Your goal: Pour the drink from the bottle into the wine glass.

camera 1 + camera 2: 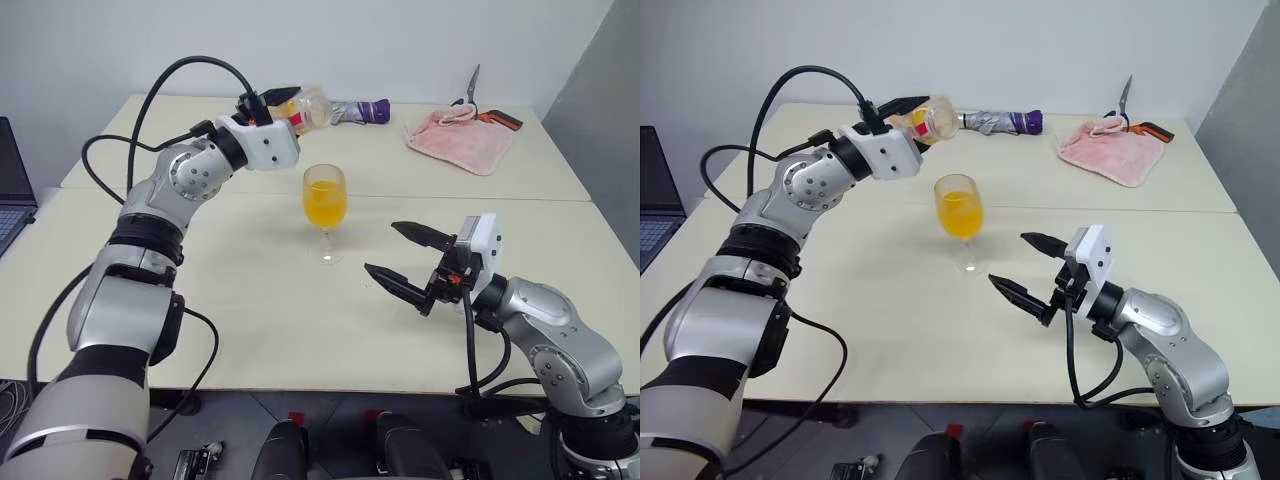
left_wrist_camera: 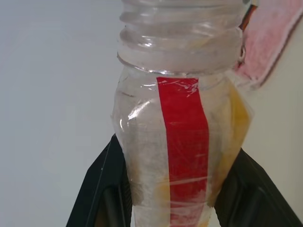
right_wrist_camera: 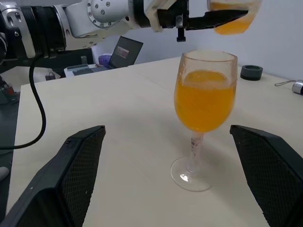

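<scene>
right gripper [image 1: 410,258]: near the table's [image 1: 250,330] front edge, right side; fingers spread wide, nothing between them; aimed toward the glass, well apart from it.
wine glass [image 1: 325,205]: upright on its foot around the table's middle, bowl more than half full of the drink [image 1: 325,208], bright orange. Stem and foot free, nothing touching.
left gripper [image 1: 902,114]: raised over the table behind and left of the glass, pinching the bottle [image 1: 932,120] at its body; black fingers [image 2: 102,189] press either side of the label in the wrist view.
bottle: lying near level, threaded neck open, no cap seen, mouth toward the far right and past the glass rim, not over it. Mostly clear inside; a small orange remainder low in the body.
far edge: pink cloth [image 1: 458,140] by the far right corner with scissors [image 1: 470,92] behind it; folded umbrella [image 1: 355,111] at far centre.
left edge: laptop [image 1: 12,185] off the table's left side.
step: pouring looks about done — glass well filled, bottle nearly empty and off the rim.
next move: judged — bring bottle upright and set it down on bare table well clear of the glass; keep the arm from swinging through the bowl.
risk: leftover drink dripping from the open neck onto the table.
</scene>
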### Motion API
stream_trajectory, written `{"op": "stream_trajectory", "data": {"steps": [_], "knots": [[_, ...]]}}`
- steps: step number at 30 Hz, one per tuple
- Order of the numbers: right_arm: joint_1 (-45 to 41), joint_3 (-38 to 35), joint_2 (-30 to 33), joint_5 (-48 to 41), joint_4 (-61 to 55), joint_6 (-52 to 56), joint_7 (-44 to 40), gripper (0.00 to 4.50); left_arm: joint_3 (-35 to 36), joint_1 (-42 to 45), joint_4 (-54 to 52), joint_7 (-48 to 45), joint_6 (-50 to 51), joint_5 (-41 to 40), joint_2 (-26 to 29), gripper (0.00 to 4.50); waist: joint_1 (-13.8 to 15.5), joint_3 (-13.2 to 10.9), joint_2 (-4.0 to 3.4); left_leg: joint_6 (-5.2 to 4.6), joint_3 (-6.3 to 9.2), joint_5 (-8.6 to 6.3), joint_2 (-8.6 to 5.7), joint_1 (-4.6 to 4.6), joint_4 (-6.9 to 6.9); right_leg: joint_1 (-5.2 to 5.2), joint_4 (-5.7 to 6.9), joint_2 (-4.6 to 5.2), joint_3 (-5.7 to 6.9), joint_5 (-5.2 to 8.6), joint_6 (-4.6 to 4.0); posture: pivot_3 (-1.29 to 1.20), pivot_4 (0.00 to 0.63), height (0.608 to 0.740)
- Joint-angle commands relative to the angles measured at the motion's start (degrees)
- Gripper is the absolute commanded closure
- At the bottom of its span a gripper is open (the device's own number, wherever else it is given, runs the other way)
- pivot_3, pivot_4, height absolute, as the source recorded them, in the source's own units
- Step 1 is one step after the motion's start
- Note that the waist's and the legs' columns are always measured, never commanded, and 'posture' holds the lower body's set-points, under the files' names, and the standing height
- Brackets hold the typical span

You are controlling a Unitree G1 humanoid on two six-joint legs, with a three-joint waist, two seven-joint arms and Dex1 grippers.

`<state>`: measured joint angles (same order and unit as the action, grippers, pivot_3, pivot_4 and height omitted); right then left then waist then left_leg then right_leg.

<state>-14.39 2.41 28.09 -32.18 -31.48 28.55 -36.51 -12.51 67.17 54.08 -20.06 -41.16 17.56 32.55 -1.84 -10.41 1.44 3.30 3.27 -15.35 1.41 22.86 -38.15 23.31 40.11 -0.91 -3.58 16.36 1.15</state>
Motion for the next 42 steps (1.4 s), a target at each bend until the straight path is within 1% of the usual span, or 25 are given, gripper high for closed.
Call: {"op": "stream_trajectory", "data": {"steps": [1,4,8,12,15,20,26,34,36,42], "knots": [[-1.4,0.9,-0.3,0.4,-2.6,0.1,0.7,0.00,6.1,-3.0,-10.3,-4.9,10.8,-9.9,-1.3,2.78,-0.1,0.0,-0.01,0.00,-0.01,0.00,0.00,-0.01,0.00,0.00,0.00,0.00,-0.01,0.00,0.00,0.00,0.150,0.740],[-2.8,3.4,0.2,2.2,-2.7,2.7,2.1,0.00,10.8,-7.8,-19.6,-6.5,24.5,-16.4,-2.2,2.78,-0.6,0.0,-0.01,0.01,-0.01,0.00,0.06,-0.04,0.00,0.00,0.06,-0.02,-0.03,0.00,-0.01,0.00,0.150,0.740],[-4.9,5.5,1.0,4.1,-2.3,6.9,3.9,0.00,16.0,-14.7,-27.9,-6.4,38.6,-21.3,-0.9,2.79,-0.9,0.0,-0.01,0.01,-0.01,0.00,0.08,-0.09,-0.06,0.01,0.17,-0.02,-0.06,0.00,-0.01,0.00,0.150,0.740],[-7.4,5.6,0.4,2.0,-3.1,9.4,2.7,0.00,20.5,-21.6,-34.0,-6.2,48.4,-24.7,0.3,2.79,-1.1,0.0,-0.01,0.01,0.04,0.01,0.10,-0.11,-0.15,0.01,0.28,-0.02,-0.05,0.00,-0.01,0.00,0.150,0.740],[-9.2,6.4,0.9,1.5,-2.6,10.5,0.7,0.00,23.6,-25.4,-36.1,-5.3,53.1,-26.8,0.4,2.79,-1.0,0.0,-0.01,0.01,0.09,0.00,0.13,-0.06,-0.29,0.00,0.35,0.00,-0.02,0.01,-0.01,0.00,0.150,0.740],[-11.8,8.5,1.8,2.2,-0.2,10.4,-3.0,0.00,27.6,-30.5,-36.4,-4.4,56.6,-29.4,0.0,2.79,-0.7,0.0,-0.01,-0.01,0.16,-0.01,0.11,0.01,-0.55,-0.03,0.46,0.01,0.03,0.01,0.00,0.00,0.150,0.740],[-14.1,10.4,1.0,3.9,1.8,9.6,-4.4,0.00,29.1,-34.0,-34.1,-5.8,54.0,-30.6,0.0,2.79,-0.3,0.0,0.00,-0.01,0.15,-0.01,0.10,-0.03,-0.64,-0.03,0.61,0.00,0.02,0.01,0.00,0.00,0.150,0.740],[-15.7,11.1,0.3,4.5,2.0,10.2,-5.3,0.00,29.6,-35.9,-31.4,-8.0,51.3,-32.2,-1.1,2.79,0.0,0.0,0.00,-0.01,0.13,-0.01,0.11,-0.03,-0.64,-0.03,0.62,0.01,0.00,0.01,0.00,0.00,0.150,0.740],[-16.0,11.0,0.4,4.2,1.7,10.8,-5.3,0.00,30.0,-36.4,-30.8,-8.0,50.7,-32.7,-1.4,2.05,0.0,0.0,0.00,-0.01,0.13,-0.01,0.10,-0.03,-0.64,-0.03,0.62,0.01,0.00,0.01,0.00,0.00,0.150,0.740],[-16.2,11.0,0.7,3.7,1.4,11.6,-5.8,0.00,30.1,-37.3,-30.8,-7.4,49.5,-33.0,-1.4,0.18,0.0,0.0,0.00,-0.01,0.15,-0.01,0.11,-0.03,-0.64,-0.03,0.61,0.00,0.01,0.01,0.00,0.00,0.150,0.740]]}}
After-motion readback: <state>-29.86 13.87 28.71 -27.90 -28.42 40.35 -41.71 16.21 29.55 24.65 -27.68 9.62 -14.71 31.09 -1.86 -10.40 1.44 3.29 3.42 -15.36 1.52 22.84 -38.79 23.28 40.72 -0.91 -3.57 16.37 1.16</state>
